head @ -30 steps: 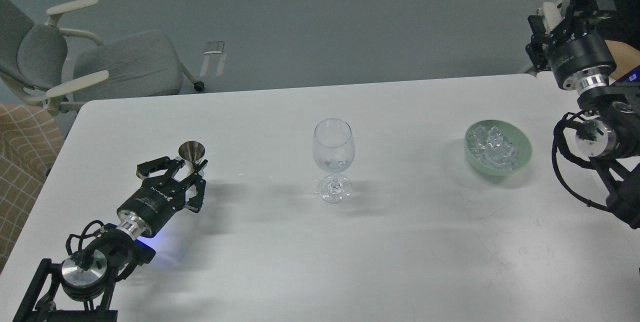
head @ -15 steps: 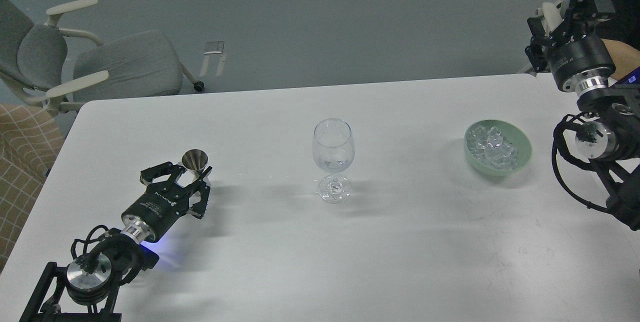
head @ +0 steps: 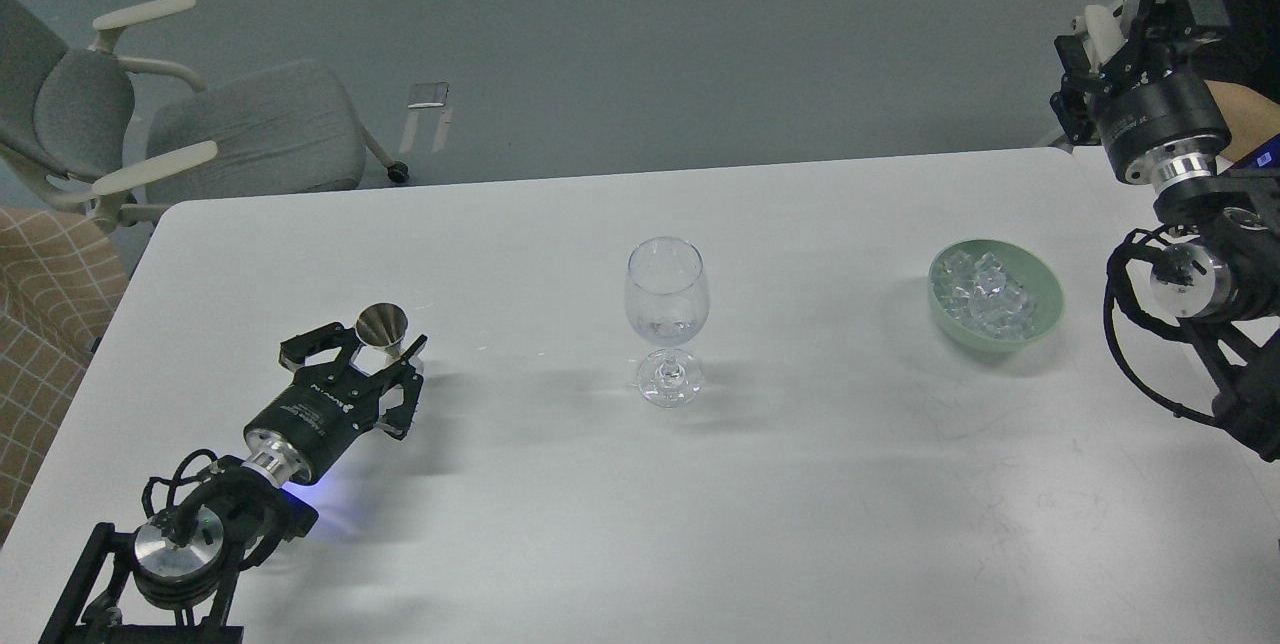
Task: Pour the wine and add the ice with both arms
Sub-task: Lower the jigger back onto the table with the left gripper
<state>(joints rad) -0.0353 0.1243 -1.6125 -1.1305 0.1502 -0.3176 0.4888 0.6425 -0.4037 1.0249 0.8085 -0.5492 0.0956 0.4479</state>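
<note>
The left arm (head: 190,514) lies low over the white table (head: 640,504), stretched from the near left corner up and to the right, its silver wrist ring lit by a blue glow beneath. At its far end the left gripper (head: 372,356) has its black fingers spread either side of a small steel jigger (head: 381,328), which stands upright on the table; the fingers bracket the cup but whether they press on it I cannot tell.

Near the table's middle stands a clear wine glass (head: 667,309), upright, well apart from both grippers. Its bowl is empty.

To the right, a pale green bowl (head: 1040,319) holds a heap of ice (head: 985,291) cubes.

Farther off, the right arm (head: 1190,254) rises along the right edge, bent upward, its right gripper (head: 1125,19) held high beyond the table's far corner, pointing away; its fingers are too dark and end-on to read.
</note>
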